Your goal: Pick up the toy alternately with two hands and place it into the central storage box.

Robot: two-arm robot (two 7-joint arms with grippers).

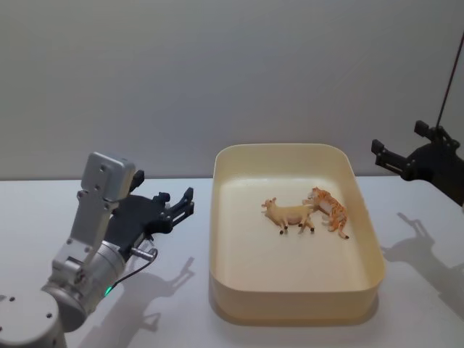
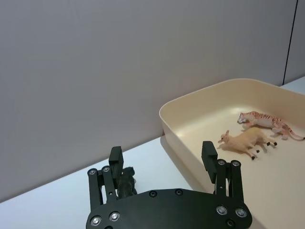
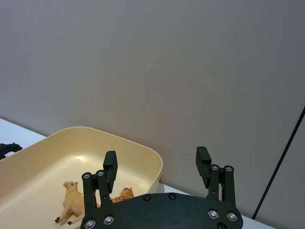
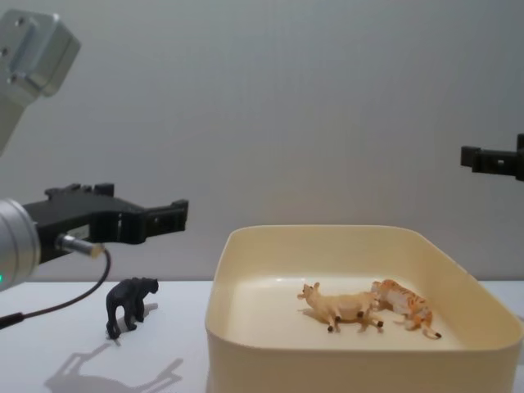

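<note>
A small black animal toy (image 4: 129, 304) stands on the white table left of the cream-yellow storage box (image 4: 327, 360). My left gripper (image 4: 168, 217) hovers open above it, with nothing between its fingers. In the left wrist view the black toy (image 2: 126, 181) peeks out beside one finger of the open left gripper (image 2: 162, 157). Inside the box (image 1: 290, 304) lie a tan animal (image 1: 290, 214) and an orange striped tiger (image 1: 330, 209). My right gripper (image 1: 384, 156) hangs open high at the box's far right corner; its wrist view shows the right gripper (image 3: 157, 162) empty above the box (image 3: 95, 148).
The box's walls rise well above the table surface. A thin dark cable (image 1: 449, 65) runs down to the right arm. A plain grey wall closes the back. White table (image 1: 87, 196) stretches left of the box and to its right.
</note>
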